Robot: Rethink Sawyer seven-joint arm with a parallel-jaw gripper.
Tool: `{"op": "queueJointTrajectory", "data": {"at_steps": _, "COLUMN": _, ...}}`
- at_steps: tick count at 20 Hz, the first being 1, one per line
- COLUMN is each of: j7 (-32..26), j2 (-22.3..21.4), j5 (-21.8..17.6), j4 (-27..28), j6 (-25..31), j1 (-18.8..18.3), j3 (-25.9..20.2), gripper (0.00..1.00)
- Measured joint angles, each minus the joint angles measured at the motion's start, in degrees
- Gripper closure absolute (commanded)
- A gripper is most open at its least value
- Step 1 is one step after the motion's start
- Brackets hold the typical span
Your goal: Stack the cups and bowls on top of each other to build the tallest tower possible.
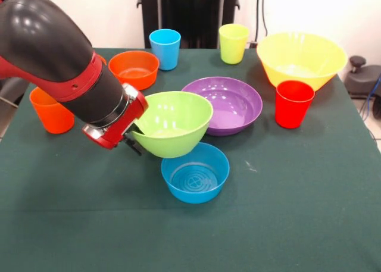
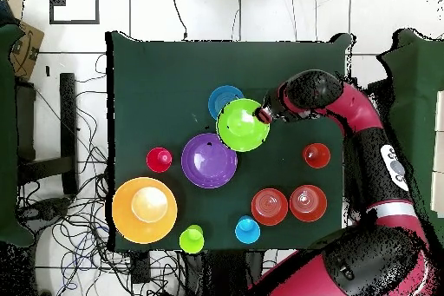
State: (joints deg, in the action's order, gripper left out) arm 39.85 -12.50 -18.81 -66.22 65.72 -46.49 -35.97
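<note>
Jaws (image 1: 132,140) grip lime green bowl (image 1: 172,122) (no readable labels) above blue bowl (image 1: 195,172).

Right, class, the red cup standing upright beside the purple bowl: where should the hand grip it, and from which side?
Take the red cup by its rim, straight down from above, pinching the wall. It stands upright with its mouth open upward, and its tapered sides might slip in a sideways squeeze. Use the rim's part away from the yellow bowl close behind.
</note>
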Motion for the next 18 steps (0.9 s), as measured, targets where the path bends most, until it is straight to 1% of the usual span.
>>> {"op": "queueJointTrajectory", "data": {"at_steps": 12, "j7": 0.0, "j2": -0.03, "j5": 1.82, "j4": -0.06, "j6": -0.21, "j1": 0.02, "j3": -0.53, "gripper": 1.0}}
{"op": "queueJointTrajectory", "data": {"at_steps": 18, "j7": 0.0, "j2": -0.03, "j5": 2.28, "j4": -0.76, "j6": -2.41, "j1": 0.39, "j3": -0.56, "gripper": 1.0}}
